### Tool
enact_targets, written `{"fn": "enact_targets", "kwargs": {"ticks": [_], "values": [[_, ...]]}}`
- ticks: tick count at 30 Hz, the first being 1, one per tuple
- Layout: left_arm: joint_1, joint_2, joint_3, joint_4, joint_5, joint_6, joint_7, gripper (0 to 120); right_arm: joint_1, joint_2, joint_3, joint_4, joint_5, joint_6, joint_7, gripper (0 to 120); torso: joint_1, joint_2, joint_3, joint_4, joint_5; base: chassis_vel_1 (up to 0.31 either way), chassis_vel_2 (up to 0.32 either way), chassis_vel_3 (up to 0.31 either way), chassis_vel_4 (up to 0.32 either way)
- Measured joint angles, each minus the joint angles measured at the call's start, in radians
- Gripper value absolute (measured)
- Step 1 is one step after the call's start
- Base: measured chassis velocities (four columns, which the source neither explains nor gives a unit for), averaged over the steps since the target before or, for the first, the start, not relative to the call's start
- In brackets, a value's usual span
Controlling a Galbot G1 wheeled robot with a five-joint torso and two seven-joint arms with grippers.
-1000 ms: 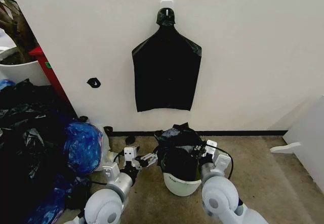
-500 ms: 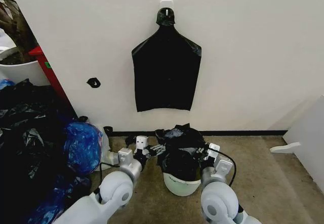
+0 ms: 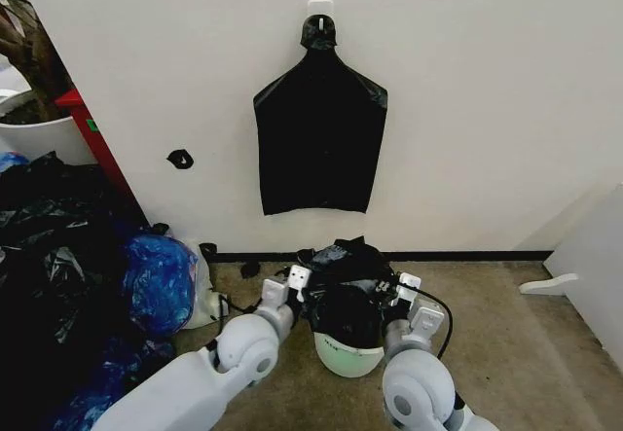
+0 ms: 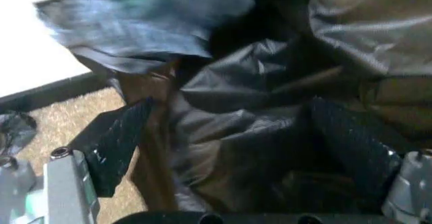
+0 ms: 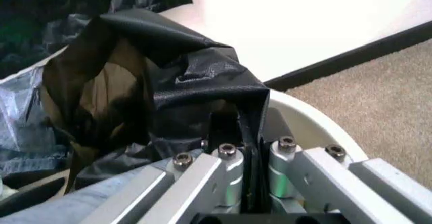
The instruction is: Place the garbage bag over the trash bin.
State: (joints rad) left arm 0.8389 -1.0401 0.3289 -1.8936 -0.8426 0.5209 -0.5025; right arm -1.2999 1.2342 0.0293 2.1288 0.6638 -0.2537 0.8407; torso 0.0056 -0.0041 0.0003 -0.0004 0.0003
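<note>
Down on the brown carpet by the white wall sits the round, white translucent plastic trash bin (image 3: 348, 353), and the thin, crinkled, glossy black garbage bag (image 3: 343, 285) is bunched over its top, draped down into the mouth with the pale lower body of the bin showing below. The left gripper (image 3: 304, 285) is in at the bag's left side; the left wrist view shows its two dark fingers (image 4: 111, 143) spread apart, with folds of black plastic (image 4: 236, 133) between them, one finger clear of the bag. The right gripper (image 3: 394, 293) is on the opposite side at the rim, and its wrist view shows the metal fingers pinched tight on a fold of the bag (image 5: 196, 82), just inside the white rim (image 5: 304, 118). A flat smooth black bag (image 3: 319, 139) hangs on the wall above.
</note>
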Motion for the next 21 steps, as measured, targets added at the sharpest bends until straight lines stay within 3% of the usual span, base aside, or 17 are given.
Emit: {"fn": "enact_targets", "kwargs": {"ticks": [8, 15, 21], "values": [[-0.056, -0.065, 0.049, 0.06, -0.006, 0.111, -0.116, 90, -0.011, 0.007, -0.002, 0.007, -0.011, -0.001, -0.003, 0, 0.0, 0.0, 0.0, 0.0, 0.0, 0.0, 0.0, 0.0, 0.0], [-0.072, -0.077, 0.049, 0.08, -0.002, 0.128, -0.143, 76, -0.023, 0.008, 0.0, 0.011, -0.02, -0.001, -0.005, 0, 0.0, 0.0, 0.0, 0.0001, 0.0, 0.0, 0.0, 0.0, 0.0], [-0.079, -0.095, 0.046, 0.126, -0.003, 0.132, -0.143, 55, -0.031, 0.017, -0.002, 0.014, -0.033, -0.001, -0.006, 0, 0.0, 0.0, 0.0, 0.0001, -0.0001, 0.0, 0.0, 0.0, 0.0]]}}
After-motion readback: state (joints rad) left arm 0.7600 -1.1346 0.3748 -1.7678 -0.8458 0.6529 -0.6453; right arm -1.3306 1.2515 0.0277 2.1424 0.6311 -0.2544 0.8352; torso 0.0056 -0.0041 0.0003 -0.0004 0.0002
